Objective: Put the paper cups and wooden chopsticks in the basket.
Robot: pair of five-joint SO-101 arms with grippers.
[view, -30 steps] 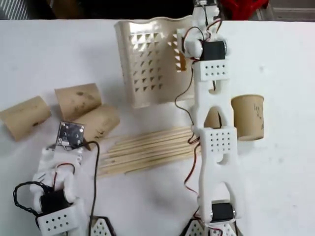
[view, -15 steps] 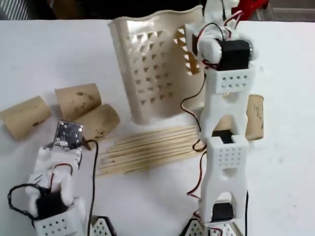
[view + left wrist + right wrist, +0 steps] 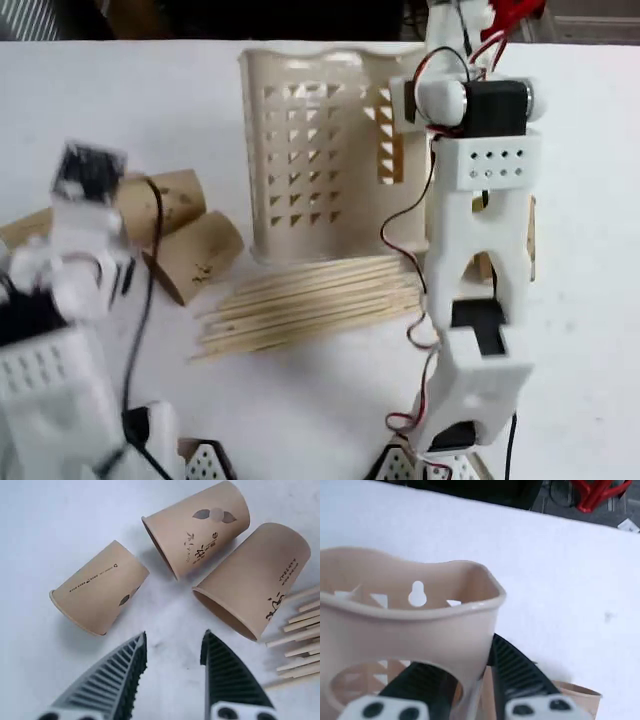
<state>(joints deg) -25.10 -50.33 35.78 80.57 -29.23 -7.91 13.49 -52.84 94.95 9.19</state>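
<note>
The right gripper (image 3: 472,662) pinches the basket (image 3: 415,625) wall, while the left gripper (image 3: 175,642) hangs open near three paper cups (image 3: 200,527).

This looks like a robotics lab or maker's workshop: a plain white bench (image 3: 150,90) carries a white perforated plastic arm (image 3: 480,200) trailing bare red and black wires (image 3: 386,228) and a second such arm (image 3: 45,380), while beyond the bench's far edge a red-legged stool base (image 3: 600,492) stands on a dark floor (image 3: 520,495).
</note>
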